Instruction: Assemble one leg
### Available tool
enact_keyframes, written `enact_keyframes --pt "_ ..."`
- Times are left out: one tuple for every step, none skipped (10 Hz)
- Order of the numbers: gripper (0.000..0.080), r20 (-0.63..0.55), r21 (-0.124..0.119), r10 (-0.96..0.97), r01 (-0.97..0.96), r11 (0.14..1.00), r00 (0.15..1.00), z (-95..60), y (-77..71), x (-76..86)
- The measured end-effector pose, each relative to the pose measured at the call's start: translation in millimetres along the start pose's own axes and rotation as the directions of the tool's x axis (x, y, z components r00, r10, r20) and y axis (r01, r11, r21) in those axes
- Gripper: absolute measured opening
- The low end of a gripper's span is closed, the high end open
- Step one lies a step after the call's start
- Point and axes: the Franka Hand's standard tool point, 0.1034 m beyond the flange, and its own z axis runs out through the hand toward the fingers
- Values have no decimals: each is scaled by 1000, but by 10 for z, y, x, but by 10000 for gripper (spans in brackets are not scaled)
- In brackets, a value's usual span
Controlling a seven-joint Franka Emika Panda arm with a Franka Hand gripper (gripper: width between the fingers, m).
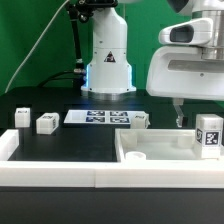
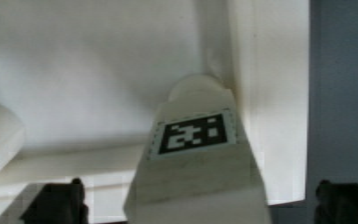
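A white leg (image 1: pixel 208 135) with a black-and-white tag stands upright at the exterior view's right, on the corner of the large white tray-like piece (image 1: pixel 160 150). My gripper (image 1: pixel 180 120) hangs just beside and behind it. In the wrist view the leg (image 2: pixel 194 135) rises between my two dark fingertips (image 2: pixel 60 200), with a gap on each side. The gripper (image 2: pixel 197 205) is open and touches nothing. The tray-like piece (image 2: pixel 87 60) fills the background there.
Three more white legs lie on the black table: two at the left (image 1: pixel 22 117) (image 1: pixel 47 123) and one near the middle (image 1: pixel 137 120). The marker board (image 1: pixel 95 117) lies in front of the robot base (image 1: pixel 108 70). A rounded boss (image 1: pixel 137 155) sits inside the tray-like piece.
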Motion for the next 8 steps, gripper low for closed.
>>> enact_keyframes --pt "649 -2 0 14 -14 1000 1000 -1 -2 3" --pt "522 -2 0 14 -14 1000 1000 0 -1 2" --pt "385 1 6 114 -114 993 993 1 -11 -2" --pt "385 2 7 198 -198 980 980 1 -14 -3" --pt "289 5 10 309 -309 951 951 0 -21 -6" --pt "289 5 14 391 -391 920 920 -1 -26 -2" --pt "289 2 17 484 -484 875 875 4 -33 -2" --pt "289 -3 24 552 -552 834 834 10 -34 -1"
